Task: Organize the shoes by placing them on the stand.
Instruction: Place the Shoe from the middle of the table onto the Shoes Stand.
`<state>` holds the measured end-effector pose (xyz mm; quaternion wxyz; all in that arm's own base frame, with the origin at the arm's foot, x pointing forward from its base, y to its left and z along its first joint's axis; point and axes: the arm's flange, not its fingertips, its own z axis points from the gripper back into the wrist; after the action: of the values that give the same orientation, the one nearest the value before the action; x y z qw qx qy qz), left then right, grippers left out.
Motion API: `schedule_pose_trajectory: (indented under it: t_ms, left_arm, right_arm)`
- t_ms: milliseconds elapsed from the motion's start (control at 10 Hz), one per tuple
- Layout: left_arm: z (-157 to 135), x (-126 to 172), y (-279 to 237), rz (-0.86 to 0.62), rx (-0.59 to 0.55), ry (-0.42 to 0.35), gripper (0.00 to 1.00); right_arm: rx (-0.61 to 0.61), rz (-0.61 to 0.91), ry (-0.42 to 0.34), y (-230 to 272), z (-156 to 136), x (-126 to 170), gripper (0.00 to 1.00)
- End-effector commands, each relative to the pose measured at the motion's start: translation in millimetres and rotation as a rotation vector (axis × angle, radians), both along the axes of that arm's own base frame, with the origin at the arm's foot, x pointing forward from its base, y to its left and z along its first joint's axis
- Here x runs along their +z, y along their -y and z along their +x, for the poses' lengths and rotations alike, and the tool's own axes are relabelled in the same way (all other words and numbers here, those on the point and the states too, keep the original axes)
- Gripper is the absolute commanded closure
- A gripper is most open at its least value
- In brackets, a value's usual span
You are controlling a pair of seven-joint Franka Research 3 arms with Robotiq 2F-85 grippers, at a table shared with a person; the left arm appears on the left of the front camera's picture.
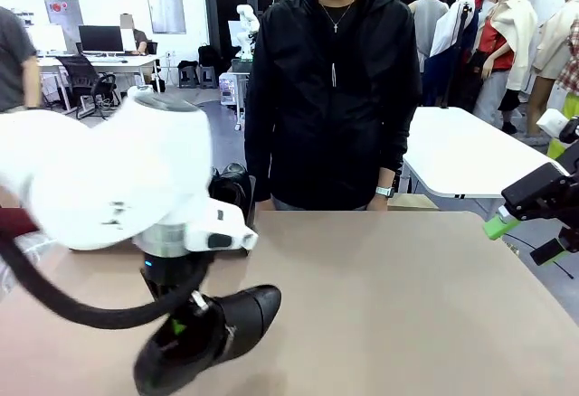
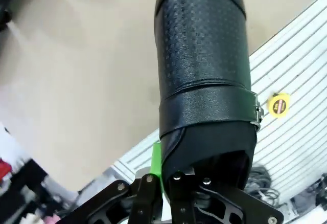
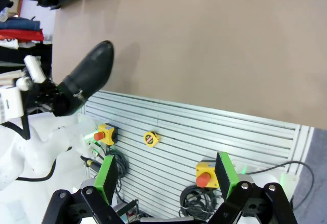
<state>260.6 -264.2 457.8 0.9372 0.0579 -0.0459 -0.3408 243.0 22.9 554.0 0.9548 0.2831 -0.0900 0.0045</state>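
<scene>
A black shoe (image 1: 213, 333) is gripped at its heel opening by the left gripper (image 1: 185, 324), jaws clenched on it, and held above the near-left edge of the worktop (image 1: 407, 297). The right gripper (image 3: 166, 183) hangs released, holding nothing, well right of the shoe. More shoes (image 1: 231, 188) sit at the worktop's far-left edge, near the person (image 1: 330, 89). Step judged: carry phase. Next move probably needs transport to the stand & a level set-down.
</scene>
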Motion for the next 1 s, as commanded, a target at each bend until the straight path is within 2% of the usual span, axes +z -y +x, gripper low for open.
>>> schedule_pose_trajectory:
  t_ms: [0,100,300,500,600,700,800,900]
  left_arm:
    - [-11.6,39.5,-71.5,-0.147,0.130,0.152,1.00]
    - [-7.7,52.8,-100.2,-0.174,0.217,0.154,1.00]
    - [8.7,73.4,-169.5,-0.281,0.471,0.129,1.00]
    - [14.0,85.0,-219.8,-0.407,0.608,0.133,1.00]
    - [13.2,88.9,-235.2,-0.495,0.632,0.134,1.00]
    - [8.2,91.1,-239.4,-0.593,0.771,0.077,1.00]
    - [17.3,88.9,-241.1,-0.391,0.631,0.109,1.00]
    - [17.3,88.9,-241.1,-0.391,0.631,0.109,1.00]
  right_arm:
    - [0.024,0.024,0.011,1.1,0.6,3.6,0.00]
    - [0.024,0.024,0.011,1.1,0.6,3.6,0.00]
    - [0.024,0.024,0.011,1.1,0.6,3.6,0.00]
    - [0.024,0.024,0.011,1.1,0.6,3.6,0.00]
    - [0.024,0.024,0.011,1.1,0.6,3.6,0.00]
    - [0.024,0.024,0.011,1.1,0.6,3.6,0.00]
    - [0.024,0.024,0.011,1.1,0.6,3.6,0.00]
    - [0.024,0.024,0.011,1.1,0.6,3.6,0.00]
